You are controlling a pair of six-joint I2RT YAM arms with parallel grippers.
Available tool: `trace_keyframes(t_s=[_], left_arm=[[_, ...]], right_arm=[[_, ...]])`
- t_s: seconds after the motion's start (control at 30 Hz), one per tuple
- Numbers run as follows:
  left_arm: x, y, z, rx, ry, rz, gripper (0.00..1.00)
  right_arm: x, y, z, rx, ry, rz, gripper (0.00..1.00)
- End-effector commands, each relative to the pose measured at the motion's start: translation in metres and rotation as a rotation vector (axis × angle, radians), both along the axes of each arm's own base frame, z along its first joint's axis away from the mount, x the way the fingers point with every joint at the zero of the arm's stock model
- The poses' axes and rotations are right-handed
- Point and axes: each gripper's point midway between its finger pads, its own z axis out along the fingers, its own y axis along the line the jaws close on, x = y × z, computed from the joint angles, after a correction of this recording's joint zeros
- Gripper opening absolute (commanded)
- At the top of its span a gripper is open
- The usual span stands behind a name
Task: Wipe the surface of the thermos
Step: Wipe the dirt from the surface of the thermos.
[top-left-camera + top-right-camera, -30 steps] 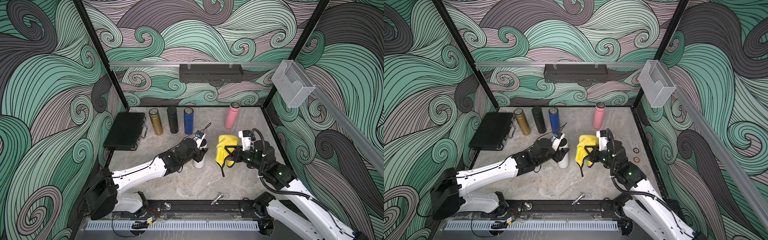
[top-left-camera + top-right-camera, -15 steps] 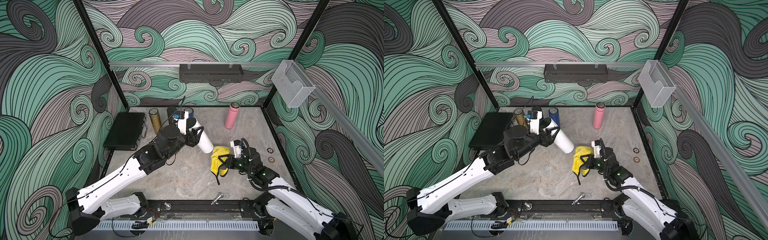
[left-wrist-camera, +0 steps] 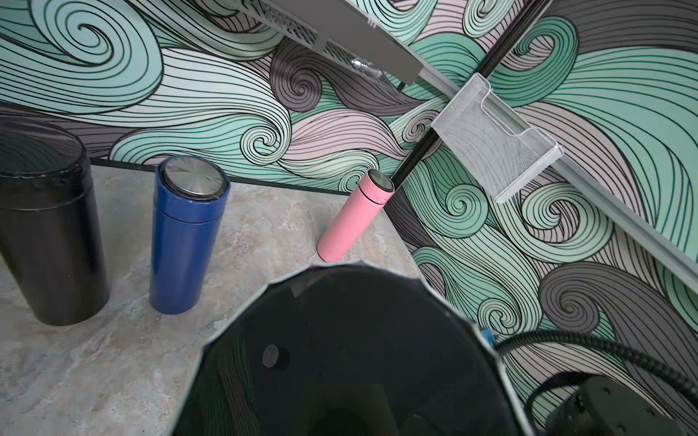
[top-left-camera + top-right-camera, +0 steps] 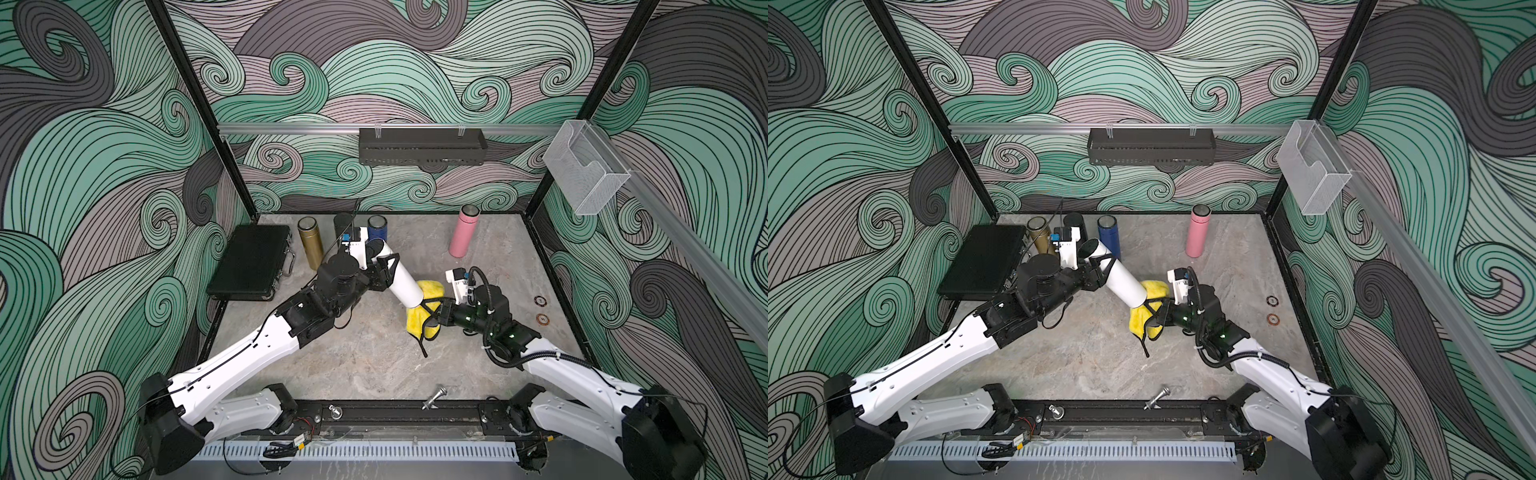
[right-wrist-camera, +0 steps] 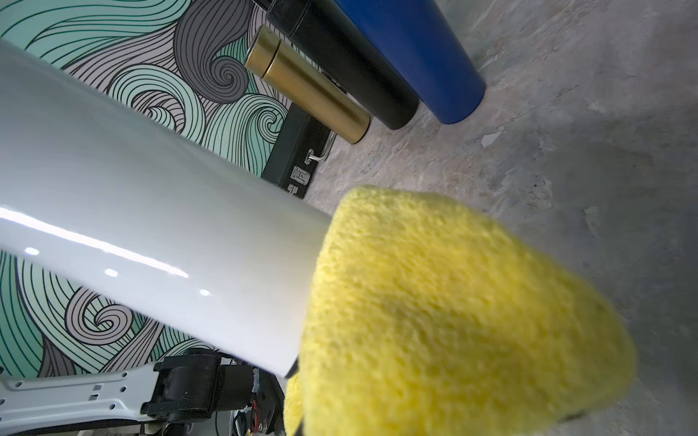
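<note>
The white thermos (image 4: 402,281) (image 4: 1122,279) hangs tilted above the table, dark cap end up and toward the back. My left gripper (image 4: 384,270) (image 4: 1100,266) is shut on its upper body. In the left wrist view the thermos cap (image 3: 359,358) fills the foreground and hides the jaws. My right gripper (image 4: 432,309) (image 4: 1156,313) is shut on a yellow cloth (image 4: 417,322) (image 4: 1138,324). The cloth presses against the thermos's lower end and wraps around it. In the right wrist view the cloth (image 5: 453,321) covers the end of the glossy thermos (image 5: 151,234).
A gold flask (image 4: 311,243), a black flask (image 4: 343,222) and a blue flask (image 4: 377,226) stand at the back behind the left arm. A pink flask (image 4: 463,230) stands back right. A black case (image 4: 249,262) lies at the left. Two rings (image 4: 539,300) lie right, a bolt (image 4: 434,397) in front.
The left gripper lifted the thermos off the table and tilted it. The right gripper brought the yellow cloth in until it met the thermos's lower end.
</note>
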Motion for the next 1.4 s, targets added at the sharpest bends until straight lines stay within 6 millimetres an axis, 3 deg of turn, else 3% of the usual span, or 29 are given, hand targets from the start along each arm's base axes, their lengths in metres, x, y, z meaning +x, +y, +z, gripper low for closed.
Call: trace_keyframes(t_s=[0.0, 0.1, 0.2, 0.4, 0.5, 0.73, 0.93, 1.23, 1.37], left_arm=[[0.005, 0.001, 0.033, -0.129, -0.077, 0.016, 0.0], [0.007, 0.002, 0.03, -0.124, -0.072, 0.022, 0.0], [0.007, 0.0, 0.029, -0.118, -0.068, 0.01, 0.0], [0.004, 0.0, 0.027, -0.114, -0.059, 0.0, 0.0], [0.003, 0.003, 0.029, -0.123, -0.06, 0.003, 0.0], [0.0, 0.001, 0.036, -0.147, -0.067, -0.013, 0.0], [0.0, 0.001, 0.036, -0.144, -0.068, -0.014, 0.0], [-0.002, -0.004, 0.032, -0.144, -0.046, -0.045, 0.0], [-0.003, -0.004, 0.033, -0.15, -0.047, -0.045, 0.0]], right_arm=[[-0.008, 0.027, 0.027, 0.085, -0.072, 0.071, 0.0], [-0.015, 0.034, 0.016, 0.085, -0.047, 0.08, 0.0], [-0.018, 0.028, 0.016, 0.079, -0.052, 0.06, 0.0], [-0.018, -0.007, 0.038, -0.006, -0.142, -0.031, 0.0], [-0.009, -0.019, 0.039, -0.012, -0.133, -0.073, 0.0], [0.003, 0.001, 0.022, 0.0, -0.096, -0.022, 0.0], [-0.001, 0.01, 0.014, -0.02, -0.082, 0.009, 0.0], [0.005, -0.033, 0.04, -0.086, -0.187, -0.111, 0.0], [0.014, -0.035, 0.048, -0.07, -0.205, -0.118, 0.0]])
